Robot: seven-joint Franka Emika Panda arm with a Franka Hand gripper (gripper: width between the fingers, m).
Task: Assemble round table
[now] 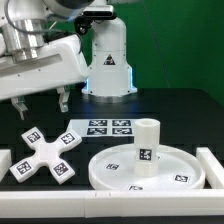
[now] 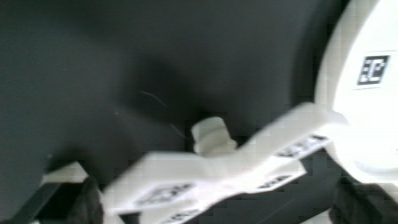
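The round table's large rimmed disc [image 1: 112, 170] lies flat at the front right, with small square tags on it. A short thick white cylinder leg [image 1: 148, 143] stands upright on the disc. A cross-shaped white part [image 1: 42, 156] with tags lies on the black table at the exterior view's left. My gripper [image 1: 44, 108] hangs open just above and behind this cross, holding nothing. In the wrist view the cross [image 2: 231, 160] lies blurred between the spread jaws of the gripper [image 2: 210, 205], and the disc's edge [image 2: 365, 40] shows at one side.
The marker board [image 1: 100, 130] lies flat between the cross and the robot's base [image 1: 107, 60]. White border rails run along the exterior view's right [image 1: 213, 166], left [image 1: 4, 160] and front [image 1: 100, 204] of the work area.
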